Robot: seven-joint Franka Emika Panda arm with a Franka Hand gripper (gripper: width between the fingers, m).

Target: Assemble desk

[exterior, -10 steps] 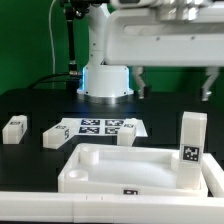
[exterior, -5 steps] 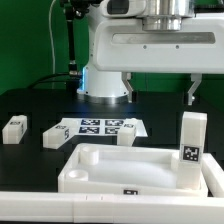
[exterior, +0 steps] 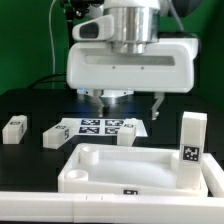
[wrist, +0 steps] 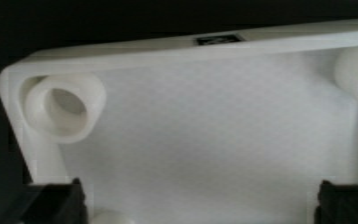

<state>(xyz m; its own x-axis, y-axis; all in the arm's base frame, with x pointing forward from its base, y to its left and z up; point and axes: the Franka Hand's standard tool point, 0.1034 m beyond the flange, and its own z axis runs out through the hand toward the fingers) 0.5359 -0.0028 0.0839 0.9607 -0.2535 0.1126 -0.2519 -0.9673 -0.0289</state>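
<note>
I'm hovering the spread gripper [wrist: 197, 203] over the tabletop [wrist: 211, 115], judging it stiff, light, slick; I'm eyeing its rim.

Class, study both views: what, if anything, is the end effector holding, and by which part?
Nothing is held. The end effector hangs open above the tabletop, its fingers apart and gripping no part.

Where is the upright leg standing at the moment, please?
In the exterior view, the upright leg stands on that view's right, at the right end of the tabletop, well apart from the marker board.
</note>
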